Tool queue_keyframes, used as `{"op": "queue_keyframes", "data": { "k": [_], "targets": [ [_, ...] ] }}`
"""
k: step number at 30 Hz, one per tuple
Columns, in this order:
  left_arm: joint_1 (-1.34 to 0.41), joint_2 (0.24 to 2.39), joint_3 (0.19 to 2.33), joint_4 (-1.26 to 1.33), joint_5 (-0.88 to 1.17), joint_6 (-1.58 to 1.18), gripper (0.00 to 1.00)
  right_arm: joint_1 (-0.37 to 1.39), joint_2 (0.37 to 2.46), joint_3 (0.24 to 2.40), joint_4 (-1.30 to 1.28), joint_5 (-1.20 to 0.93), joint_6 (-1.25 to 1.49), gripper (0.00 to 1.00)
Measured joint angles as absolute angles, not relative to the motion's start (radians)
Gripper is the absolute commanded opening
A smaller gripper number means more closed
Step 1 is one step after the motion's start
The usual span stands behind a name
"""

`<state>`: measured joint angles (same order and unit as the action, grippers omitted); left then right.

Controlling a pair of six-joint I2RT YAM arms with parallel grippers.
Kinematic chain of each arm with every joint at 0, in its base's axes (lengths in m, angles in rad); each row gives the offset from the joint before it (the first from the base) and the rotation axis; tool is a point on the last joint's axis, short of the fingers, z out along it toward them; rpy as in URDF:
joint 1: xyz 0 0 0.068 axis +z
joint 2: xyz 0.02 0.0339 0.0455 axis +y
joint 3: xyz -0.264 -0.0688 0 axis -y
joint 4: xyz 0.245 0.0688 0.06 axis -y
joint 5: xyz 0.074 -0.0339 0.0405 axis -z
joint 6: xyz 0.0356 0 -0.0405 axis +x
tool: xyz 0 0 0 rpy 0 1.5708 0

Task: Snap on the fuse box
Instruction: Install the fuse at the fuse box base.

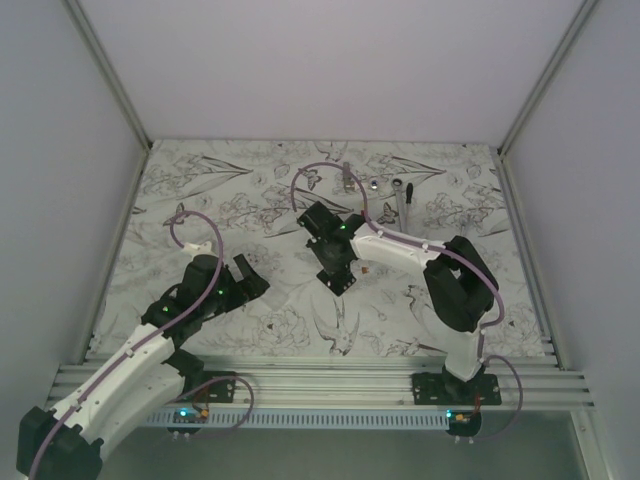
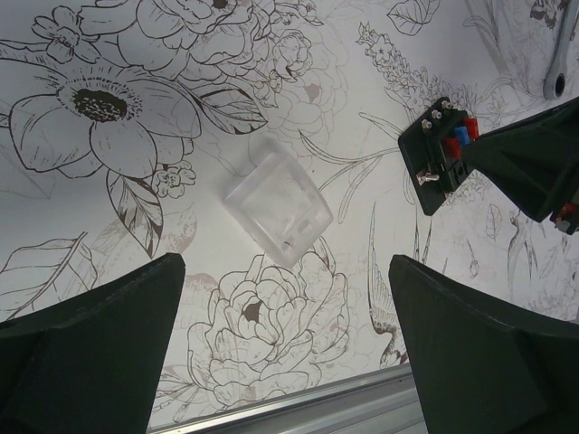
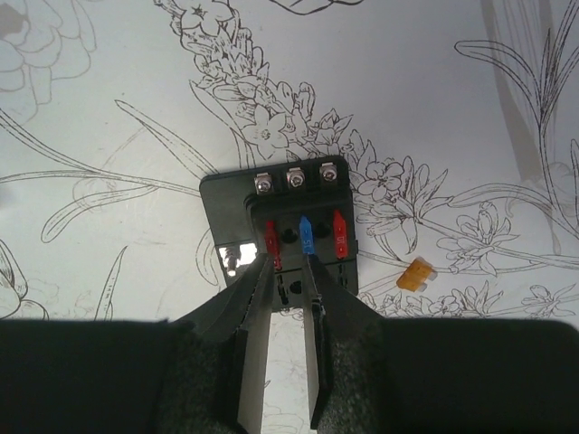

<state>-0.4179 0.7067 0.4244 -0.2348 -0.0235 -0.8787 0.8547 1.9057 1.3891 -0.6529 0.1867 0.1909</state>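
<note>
The fuse box (image 3: pixel 282 203) is a small black block lying flat on the flower-print mat, with three screws along its far edge and red, blue and red fuses on top. It also shows in the overhead view (image 1: pixel 343 276) and the left wrist view (image 2: pixel 438 161). My right gripper (image 3: pixel 289 264) hovers just above its near half, fingers a narrow gap apart with nothing between them. A clear plastic cover (image 2: pixel 277 212) lies on the mat to the left. My left gripper (image 2: pixel 288 264) stands wide open just short of the cover, holding nothing.
A loose orange fuse (image 3: pixel 416 274) lies just right of the fuse box. A silver ratchet wrench (image 1: pixel 402 196) and small metal parts (image 1: pixel 348 181) rest at the back of the mat. The metal rail (image 2: pixel 298 407) runs along the near edge.
</note>
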Motion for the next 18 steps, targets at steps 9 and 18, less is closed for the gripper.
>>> {"op": "queue_keyframes", "data": {
  "k": [9, 18],
  "targets": [
    [-0.418, 0.707, 0.424, -0.235, -0.023, -0.879, 1.0, 0.848, 1.906, 1.383, -0.628, 0.146, 0.186, 0.21],
    [-0.418, 0.707, 0.424, -0.235, -0.023, -0.879, 1.0, 0.844, 1.906, 1.38, -0.615, 0.136, 0.187, 0.18]
  ]
}}
